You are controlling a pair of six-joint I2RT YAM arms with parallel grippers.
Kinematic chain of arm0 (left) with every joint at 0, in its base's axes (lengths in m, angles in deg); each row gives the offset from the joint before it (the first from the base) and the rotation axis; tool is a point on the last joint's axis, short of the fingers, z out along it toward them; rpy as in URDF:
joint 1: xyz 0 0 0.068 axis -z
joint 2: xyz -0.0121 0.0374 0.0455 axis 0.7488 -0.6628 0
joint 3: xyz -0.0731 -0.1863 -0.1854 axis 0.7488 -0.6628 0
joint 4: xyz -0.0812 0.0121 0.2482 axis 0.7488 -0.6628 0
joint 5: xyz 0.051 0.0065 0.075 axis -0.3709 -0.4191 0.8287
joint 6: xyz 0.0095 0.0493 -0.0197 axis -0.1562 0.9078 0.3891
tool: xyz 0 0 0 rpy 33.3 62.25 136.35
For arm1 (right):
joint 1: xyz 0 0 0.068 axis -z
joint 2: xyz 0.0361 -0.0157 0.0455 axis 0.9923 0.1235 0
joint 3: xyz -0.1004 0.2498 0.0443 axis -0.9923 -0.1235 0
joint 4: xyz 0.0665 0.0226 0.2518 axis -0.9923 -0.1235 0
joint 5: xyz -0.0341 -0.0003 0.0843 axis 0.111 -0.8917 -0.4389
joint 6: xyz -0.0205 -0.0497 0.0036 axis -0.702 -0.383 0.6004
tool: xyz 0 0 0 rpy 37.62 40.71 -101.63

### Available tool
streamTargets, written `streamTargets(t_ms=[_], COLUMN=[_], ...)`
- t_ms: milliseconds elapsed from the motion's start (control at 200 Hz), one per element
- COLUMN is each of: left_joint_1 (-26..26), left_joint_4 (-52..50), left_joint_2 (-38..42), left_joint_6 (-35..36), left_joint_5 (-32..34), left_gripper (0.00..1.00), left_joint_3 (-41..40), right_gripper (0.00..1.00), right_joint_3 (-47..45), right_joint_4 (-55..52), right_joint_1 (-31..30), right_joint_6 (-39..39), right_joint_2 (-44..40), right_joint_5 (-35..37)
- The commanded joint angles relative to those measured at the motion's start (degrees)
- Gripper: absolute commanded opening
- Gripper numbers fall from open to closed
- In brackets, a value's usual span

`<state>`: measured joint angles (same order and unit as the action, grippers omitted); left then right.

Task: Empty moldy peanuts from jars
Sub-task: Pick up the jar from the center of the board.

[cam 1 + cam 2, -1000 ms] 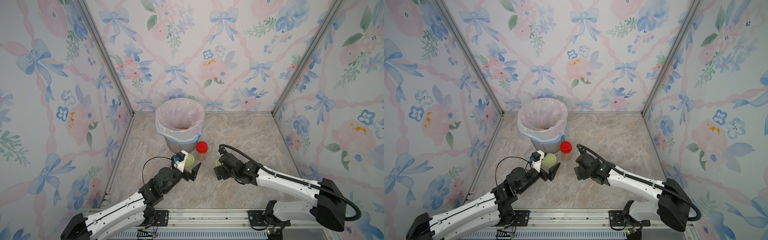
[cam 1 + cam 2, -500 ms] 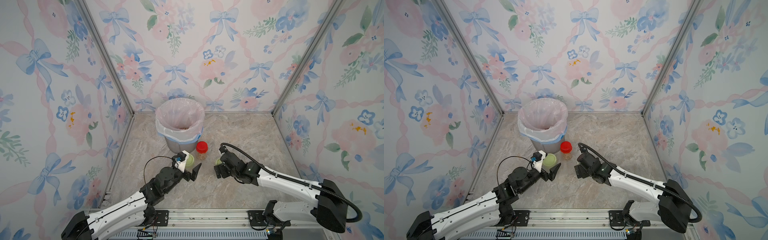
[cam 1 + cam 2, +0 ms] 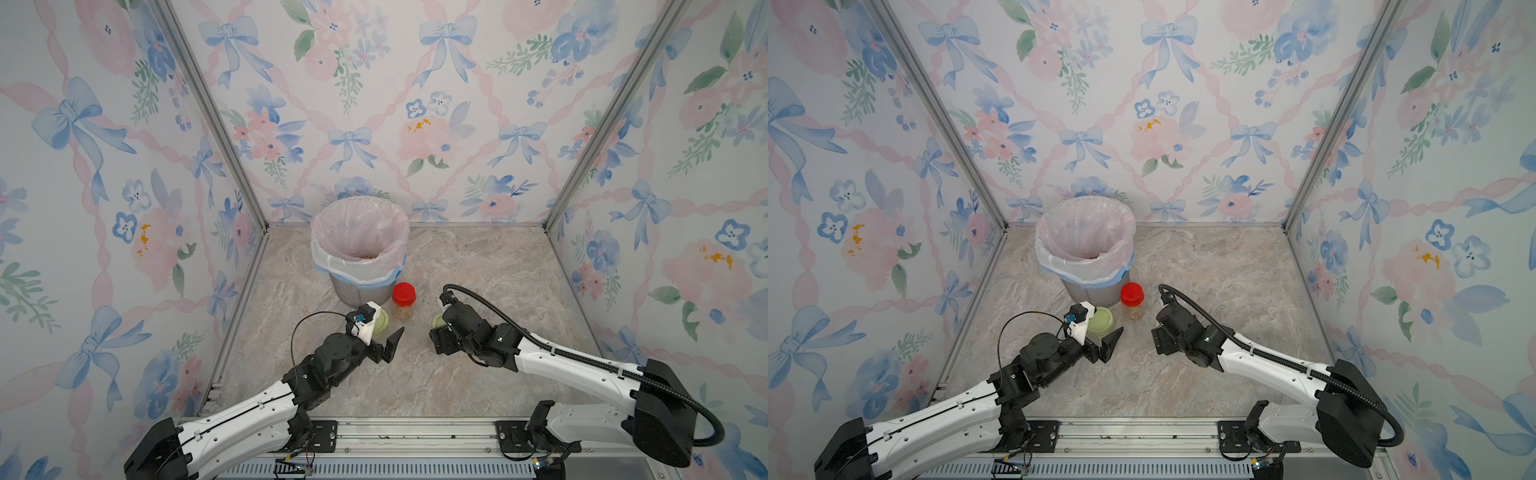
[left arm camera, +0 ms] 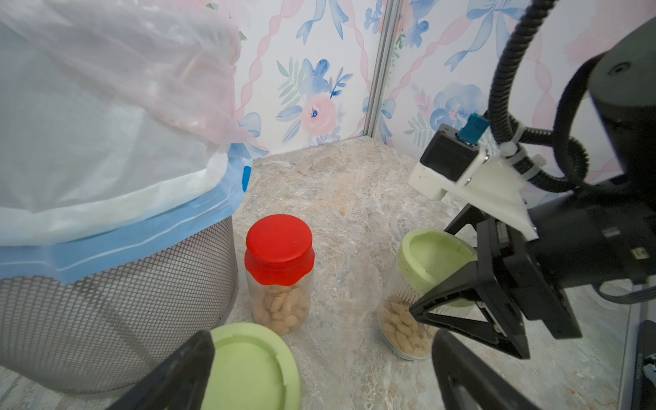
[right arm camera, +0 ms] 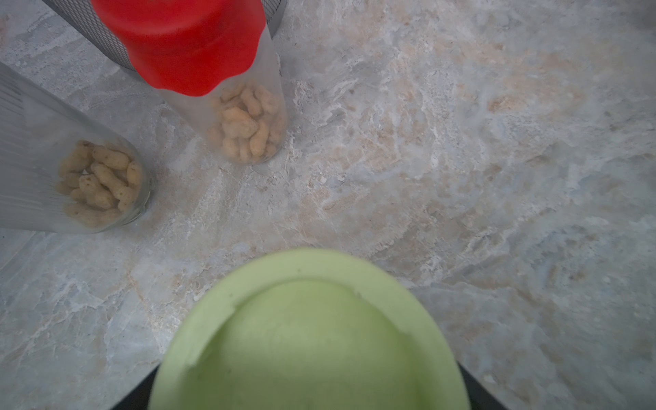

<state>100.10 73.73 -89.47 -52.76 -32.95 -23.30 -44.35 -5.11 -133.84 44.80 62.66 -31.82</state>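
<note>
1. Your right arm (image 3: 582,361) is a bit closer in than a second ago. Its jaws have come together on the green lid (image 4: 431,255) of the right jar (image 4: 401,319).
2. They sit on both sides of that lid. You cannot tell yet if they squeeze it.
3. Your left arm (image 3: 249,415) has not moved. Its jaws are wide apart around the left jar (image 3: 1100,321) and hold nothing.
4. All three jars stand on the table (image 3: 478,266) near the bin (image 3: 353,291). The red-lid jar (image 3: 404,301) is between the green ones.
5. The peanuts (image 5: 245,124) are still inside, with the lids on. This looks like the start of taking a lid off.
</note>
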Motion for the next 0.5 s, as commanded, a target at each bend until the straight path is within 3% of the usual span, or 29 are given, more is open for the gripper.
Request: streamTargets(t_ms=[0, 495], left_joint_1=[0.3, 0.5], left_joint_4=[1.9, 3.6], left_joint_2=[-0.4, -5.9], left_joint_6=[0.4, 3.7], left_joint_5=[0.4, -0.9], left_gripper=[0.98, 0.98], left_joint_3=[1.2, 4.6], right_gripper=[0.62, 0.58], right_joint_3=[-0.6, 2.4], right_joint_4=[-0.4, -4.1], right_joint_1=[1.0, 5.2], right_joint_6=[0.2, -1.6], right_joint_2=[-0.8, -3.6], right_joint_5=[-0.9, -1.2])
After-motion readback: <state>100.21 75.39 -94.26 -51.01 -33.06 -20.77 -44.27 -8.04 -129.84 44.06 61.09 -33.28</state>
